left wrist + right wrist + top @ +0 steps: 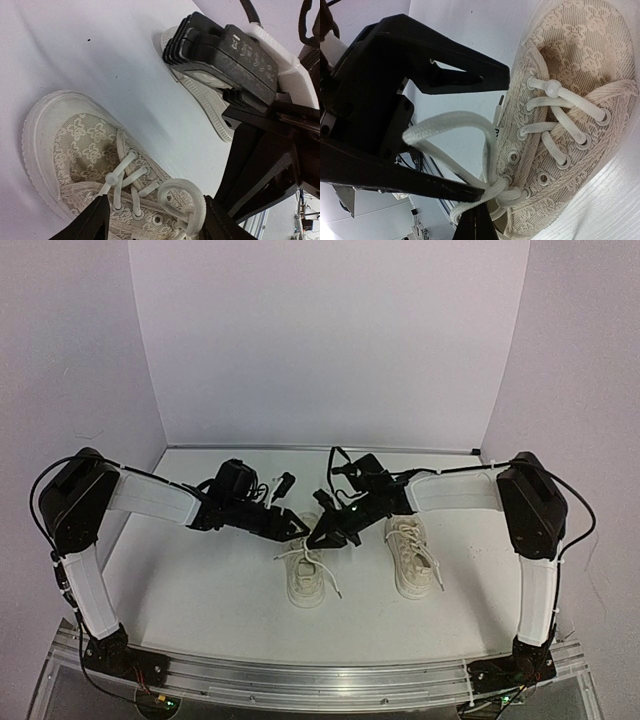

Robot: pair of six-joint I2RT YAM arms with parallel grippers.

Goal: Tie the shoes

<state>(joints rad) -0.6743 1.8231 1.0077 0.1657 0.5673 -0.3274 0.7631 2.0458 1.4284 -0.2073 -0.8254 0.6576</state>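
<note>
Two cream-white sneakers stand side by side, the left shoe point(305, 580) and the right shoe point(412, 558). Both grippers meet over the left shoe's ankle end. My left gripper point(293, 527) is open, and its jaws point(155, 205) straddle a lace loop point(184, 196) that rests against its right finger point(225, 220). The right wrist view shows the same shoe point(570, 150), its loop point(452, 131) and a knot point(517, 192) at the top eyelets. My right gripper point(479, 212) shows as one closed tip right under the knot, shut on the lace there.
The open black fingers of the left gripper point(420, 80) fill the left of the right wrist view. The right arm's body point(225, 50) hides part of the other shoe point(202, 97). Loose lace ends point(333, 585) trail on the white table. White walls point(330, 340) enclose the back and sides.
</note>
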